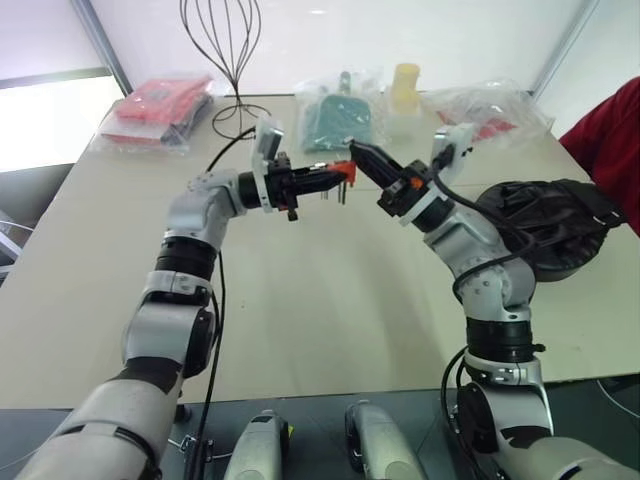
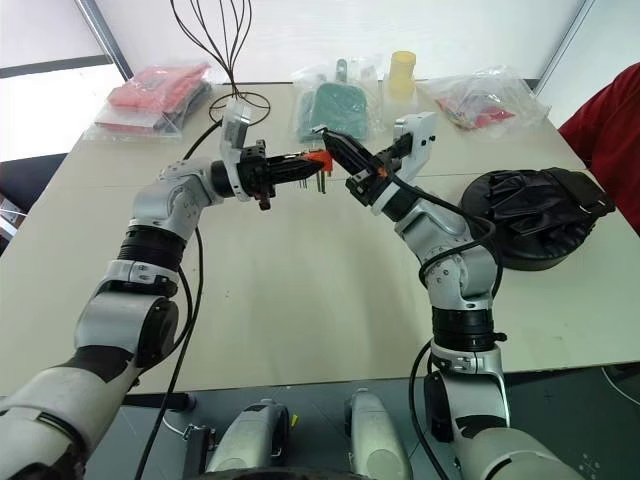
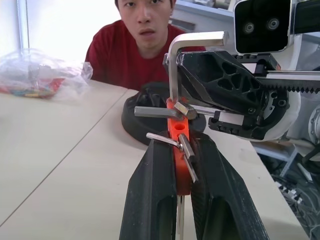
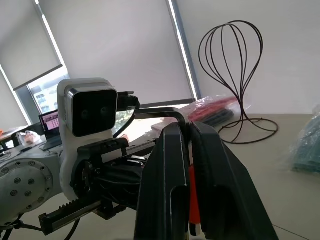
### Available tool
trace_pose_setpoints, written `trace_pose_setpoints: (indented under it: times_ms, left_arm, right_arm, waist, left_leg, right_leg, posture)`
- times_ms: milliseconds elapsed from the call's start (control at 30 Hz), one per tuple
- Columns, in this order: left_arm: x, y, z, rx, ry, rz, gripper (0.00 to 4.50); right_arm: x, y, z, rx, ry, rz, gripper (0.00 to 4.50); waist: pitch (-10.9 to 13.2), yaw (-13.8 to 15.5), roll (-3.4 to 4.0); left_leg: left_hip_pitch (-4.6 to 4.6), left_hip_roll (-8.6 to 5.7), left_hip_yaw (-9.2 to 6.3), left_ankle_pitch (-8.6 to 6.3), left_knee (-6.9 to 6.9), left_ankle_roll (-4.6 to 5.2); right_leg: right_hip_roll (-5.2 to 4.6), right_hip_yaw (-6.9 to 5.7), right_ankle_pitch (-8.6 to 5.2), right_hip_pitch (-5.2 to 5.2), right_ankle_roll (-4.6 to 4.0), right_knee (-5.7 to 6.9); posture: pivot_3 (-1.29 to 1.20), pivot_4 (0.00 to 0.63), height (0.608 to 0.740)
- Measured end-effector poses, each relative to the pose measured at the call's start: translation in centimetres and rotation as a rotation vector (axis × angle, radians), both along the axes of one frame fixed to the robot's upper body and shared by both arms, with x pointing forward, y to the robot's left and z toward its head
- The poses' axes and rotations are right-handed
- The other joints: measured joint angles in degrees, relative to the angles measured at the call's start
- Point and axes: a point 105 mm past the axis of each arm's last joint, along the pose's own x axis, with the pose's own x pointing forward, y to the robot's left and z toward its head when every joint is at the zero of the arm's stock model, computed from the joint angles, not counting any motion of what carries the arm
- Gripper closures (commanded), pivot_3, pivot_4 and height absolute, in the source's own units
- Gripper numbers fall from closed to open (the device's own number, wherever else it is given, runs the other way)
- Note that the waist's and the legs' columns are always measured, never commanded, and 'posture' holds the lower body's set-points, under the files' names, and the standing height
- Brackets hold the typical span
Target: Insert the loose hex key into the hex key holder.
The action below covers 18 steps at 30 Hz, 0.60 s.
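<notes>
hex key meets its holder in the air over the table [image 1: 300, 300]
the left gripper [image 1: 325, 180] pinches the orange holder [image 3: 179, 131]; the right gripper [image 2: 335, 143] is closed on the silver hex key [image 3: 182, 52], its long leg standing in the holder's far end

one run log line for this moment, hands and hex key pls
left hand: shut on hex key holder | right hand: grips loose hex key | key at holder top, seating unclear | both above table
</notes>
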Motion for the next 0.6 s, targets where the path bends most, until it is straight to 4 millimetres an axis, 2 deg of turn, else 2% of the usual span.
trace_pose_setpoints:
  times_ms: [200,233,467,533,600]
  left_arm:
    - [-0.4,-0.5,-0.1,0.022,-0.031,-0.018,4.5]
    - [-0.4,-0.4,-0.3,0.029,-0.027,-0.017,4.5]
    - [-0.3,1.5,-2.9,0.082,0.046,0.027,4.5]
    - [-0.5,2.4,-3.9,0.102,0.082,0.049,4.5]
    - [-0.6,3.5,-5.3,0.122,0.145,0.08,4.5]
  right_arm:
    - [0.1,0.2,0.0,0.02,0.013,0.003,0.19]
    - [0.1,0.1,0.0,0.02,0.011,0.004,0.03]
    - [-1.5,-0.6,1.6,-0.048,-0.059,0.038,0.03]
    - [-2.8,-0.9,1.4,-0.15,-0.088,0.07,0.03]
    - [-4.0,-1.0,0.3,-0.277,-0.099,0.109,0.03]
  waist:
    - [0.0,0.0,0.0]
    - [0.0,-0.02,0.0]
    - [0.01,0.0,0.01]
    - [0.0,0.05,0.01]
    - [0.0,0.06,0.01]
  left_leg:
    - [0.0,0.0,0.01,0.0,0.0,0.0]
    - [0.0,0.0,0.0,0.0,0.0,0.0]
    - [0.0,0.01,-0.01,0.0,0.0,0.0]
    - [0.0,0.01,-0.01,0.0,0.0,0.0]
    - [-0.01,0.0,0.0,0.0,0.0,0.0]
  right_leg:
    - [0.0,0.01,0.0,0.0,0.0,0.0]
    - [0.0,0.0,0.0,0.0,0.0,0.01]
    - [0.0,0.0,0.0,0.0,0.0,-0.01]
    - [0.0,0.0,-0.01,0.01,0.0,-0.03]
    - [-0.01,0.0,-0.01,0.02,0.0,-0.05]
  posture:
    - [0.0,0.15,0.74]
    - [0.0,0.15,0.74]
    - [0.0,0.15,0.74]
    - [0.0,0.15,0.74]
    - [0.0,0.15,0.74]
